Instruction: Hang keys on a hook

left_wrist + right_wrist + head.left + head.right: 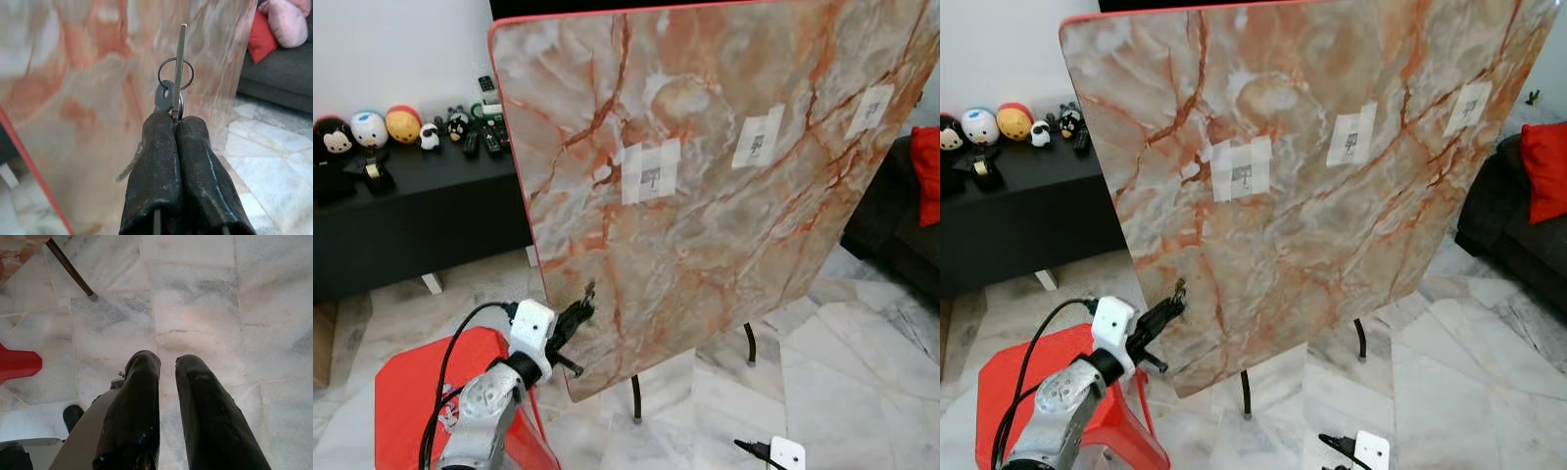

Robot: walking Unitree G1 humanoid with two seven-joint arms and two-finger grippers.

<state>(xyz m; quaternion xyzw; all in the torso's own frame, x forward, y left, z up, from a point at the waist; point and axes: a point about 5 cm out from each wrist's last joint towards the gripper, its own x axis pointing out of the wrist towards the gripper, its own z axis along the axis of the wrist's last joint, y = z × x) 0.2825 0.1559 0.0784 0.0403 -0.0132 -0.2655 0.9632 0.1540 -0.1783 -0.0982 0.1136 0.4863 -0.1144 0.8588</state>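
A large marble-patterned board (705,225) stands tilted on thin black legs. Three white taped patches sit on its face, each with a small hook: left hook (651,176), middle hook (757,140), right hook (871,110). My left gripper (579,311) is raised at the board's lower left corner, well below the left hook. It is shut on the keys (177,73): a flat metal key and a ring stick up past the fingertips (161,122), close to the board. My right gripper (166,363) hangs low over the floor, fingers slightly apart and empty.
A red plastic stool (411,392) stands under my left arm. A black sideboard (421,196) with several plush toys runs along the left wall. A dark sofa with a red cushion (926,171) is at the right. The board's leg (749,345) rests on the marble floor.
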